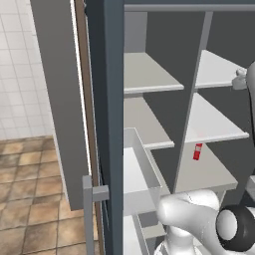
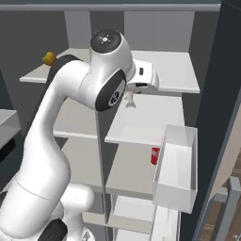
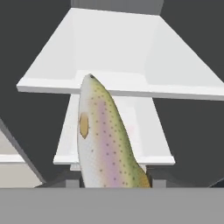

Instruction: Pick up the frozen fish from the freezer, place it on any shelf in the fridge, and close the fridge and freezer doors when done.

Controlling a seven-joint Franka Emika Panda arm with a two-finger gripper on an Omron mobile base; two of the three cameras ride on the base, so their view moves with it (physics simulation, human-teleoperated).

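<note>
So the gripper [image 2: 130, 96] is holding the fish [image 3: 104, 140] right now. In the hand view it's sticking up from the bottom middle of the frame, speckled, with a pinkish stripe, clamped between the fingers. In the right base view it's dangling just under the white hand, centre of the frame, in front of the right-hand shelves.

Looks like the carry-over step is happening: fish is out and hanging in front of the fridge side. Just beyond its nose in the hand view there's a pale shelf [image 3: 151, 148], and a narrower one lower down and further off.

Next move, I'd guess: push forward over a shelf, lower, let go. Both doors [image 1: 112, 99] are standing open, so closing is waiting. The little red bottle [image 2: 155, 156] is sitting lower down, well clear.
</note>
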